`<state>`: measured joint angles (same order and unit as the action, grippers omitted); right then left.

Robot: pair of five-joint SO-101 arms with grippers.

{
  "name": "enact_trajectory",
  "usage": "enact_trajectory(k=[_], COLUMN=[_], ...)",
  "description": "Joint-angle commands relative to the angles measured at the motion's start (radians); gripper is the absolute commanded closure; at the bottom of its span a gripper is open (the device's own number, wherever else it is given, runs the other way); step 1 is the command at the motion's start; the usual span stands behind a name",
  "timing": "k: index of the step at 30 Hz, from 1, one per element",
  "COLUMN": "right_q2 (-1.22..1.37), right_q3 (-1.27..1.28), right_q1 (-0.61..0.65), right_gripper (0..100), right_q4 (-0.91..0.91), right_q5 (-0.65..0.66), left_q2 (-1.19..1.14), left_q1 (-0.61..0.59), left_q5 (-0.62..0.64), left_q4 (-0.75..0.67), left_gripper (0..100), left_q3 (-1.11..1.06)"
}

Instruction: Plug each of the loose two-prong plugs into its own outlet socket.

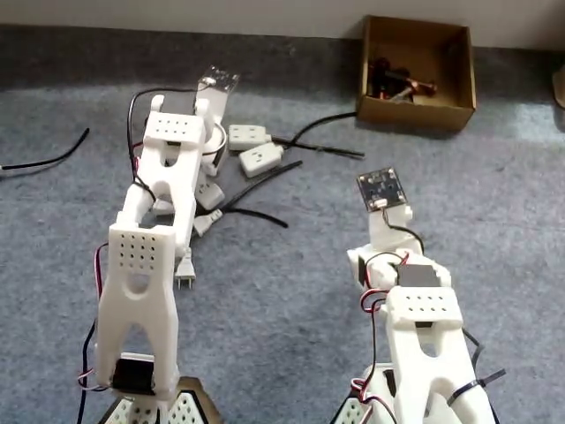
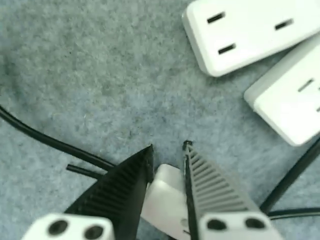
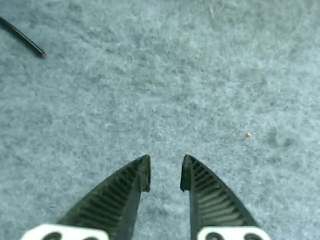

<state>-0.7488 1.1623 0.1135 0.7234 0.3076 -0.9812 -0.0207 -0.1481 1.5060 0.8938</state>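
Note:
Two white outlet sockets point(image 2: 245, 30) point(image 2: 295, 102) lie side by side on the grey carpet, just ahead of my left gripper point(image 2: 167, 150). That gripper is shut on a third white outlet socket point(image 2: 167, 200), whose body sits between the black fingers point(image 2: 210, 185). From above, the sockets point(image 1: 247, 137) point(image 1: 260, 159) lie right of the left arm point(image 1: 172, 150). Two loose plugs point(image 1: 185, 269) point(image 1: 203, 223) lie beside that arm. My right gripper point(image 3: 165, 172) hangs over bare carpet, slightly open and holding nothing.
Black cables point(image 1: 256, 190) trail from the sockets and plugs across the carpet, and one runs under the left gripper point(image 2: 50, 142). A cardboard box point(image 1: 415, 106) with small parts stands at the back right. A stray black cable point(image 1: 44, 161) lies far left.

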Motion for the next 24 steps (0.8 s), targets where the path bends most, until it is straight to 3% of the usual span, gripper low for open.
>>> enact_trajectory(k=[1, 18, 24], right_q2=[-0.035, -0.035, -0.035], right_q3=[-0.005, -0.005, -0.005], right_q1=[-0.008, -0.008, -0.008], right_gripper=[88.9, 88.9, 88.9], right_q4=[-0.019, -0.019, -0.019], right_q5=[0.009, 0.009, 0.009], left_q2=[0.091, 0.162, 0.163], left_q1=[0.022, 0.035, 0.044], left_q5=[0.005, 0.002, 0.005], left_q4=[0.087, 0.222, 0.221], left_gripper=[90, 89, 75], left_q3=[0.021, 0.021, 0.024])
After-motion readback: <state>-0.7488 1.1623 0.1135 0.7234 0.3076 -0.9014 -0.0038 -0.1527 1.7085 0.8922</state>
